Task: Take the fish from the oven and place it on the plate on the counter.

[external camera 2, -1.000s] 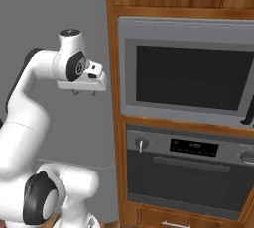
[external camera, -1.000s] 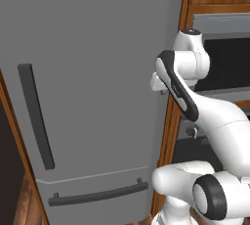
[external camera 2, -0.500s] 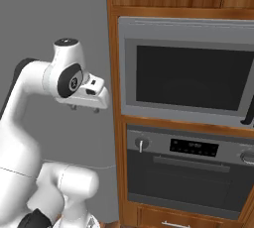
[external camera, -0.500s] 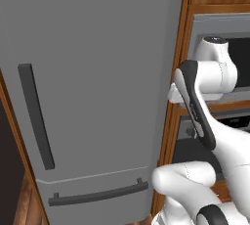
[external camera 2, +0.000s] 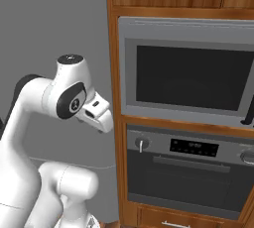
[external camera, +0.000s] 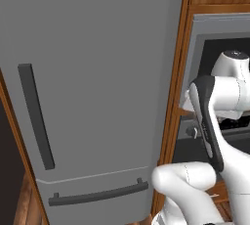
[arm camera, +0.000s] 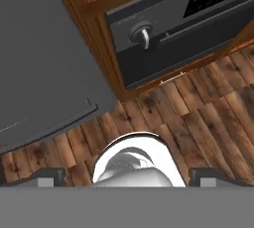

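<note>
Hovers with the gripper [arm camera: 128, 178] spread wide, tips far apart at the bottom of the hand view, nothing between them. Looks down past the wooden floor [arm camera: 198, 118] toward the oven [arm camera: 168, 28], which sits at 1 o'clock from the gripper, with the round knob [arm camera: 142, 34] close to 12 o'clock. In the right base view, places the oven [external camera 2: 188, 172] at 4 o'clock from the hand, under the microwave [external camera 2: 188, 76] and to the right of the fridge [external camera: 97, 87].

Finds the oven door shut, its long handle [external camera 2: 191, 162] running level across the top of the door, from 9 to 3 o'clock in the right base view. Judges the fish to lie inside, behind that door; cannot tell its long axis or its rack. Takes the step in hand as the approach to the door, with the handle as the first target rather than the fish. Calls for the gripper to drop and reach right, then turn so the tips straddle the level bar.

Compared with a second ago: same fridge, same microwave, same framing, so no drive of the base. Has swung the arm right and lower, from in front of the fridge to the edge of the wooden column beside the oven.
</note>
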